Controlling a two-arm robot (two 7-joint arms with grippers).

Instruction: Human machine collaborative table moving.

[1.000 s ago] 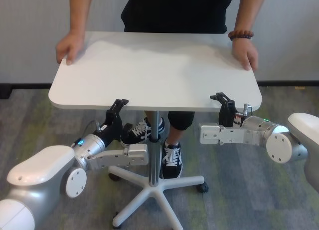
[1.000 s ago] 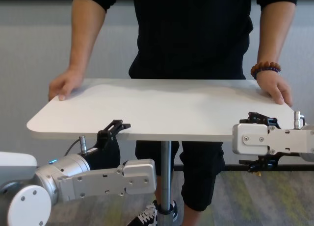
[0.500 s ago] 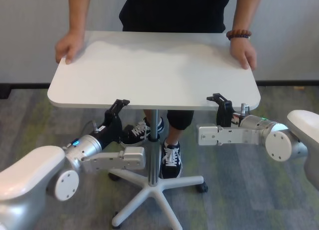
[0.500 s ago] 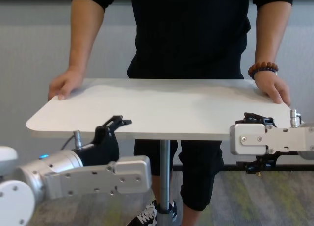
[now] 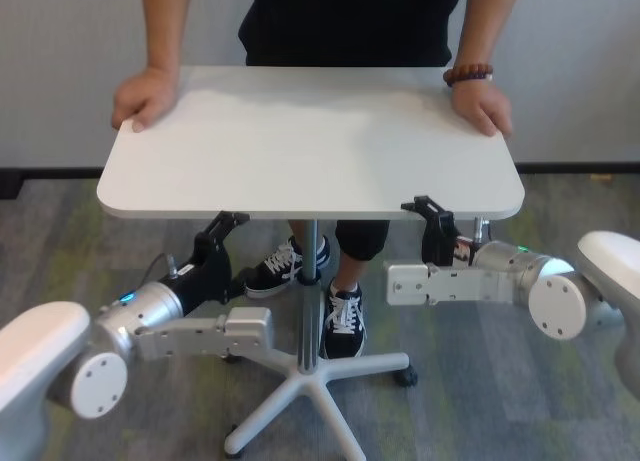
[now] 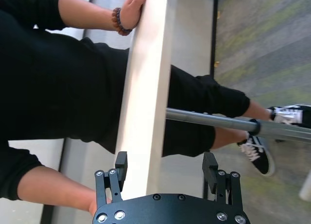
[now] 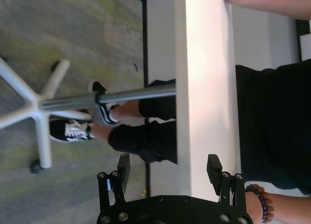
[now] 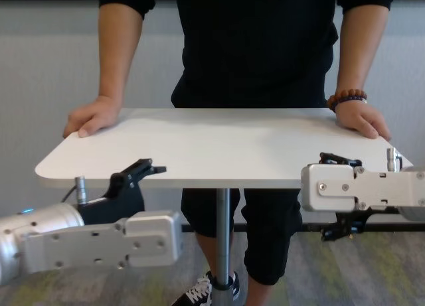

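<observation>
The wide white rectangular table (image 5: pixel 310 141) on its slim grey pole stands between the robot and the person in black (image 5: pixel 350 21), whose hands rest on its far corners. The left black pincer gripper (image 6: pixel 165 168) and right black pincer gripper (image 7: pixel 170 170) straddle the near edge, jaws spread, seemingly not touching it.

Smooth matt white table (image 5: pixel 300 141) on a metal pole (image 5: pixel 311 251)

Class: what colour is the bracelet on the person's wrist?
Brown beads, on the bracelet; the chest view shows it clearly.
</observation>
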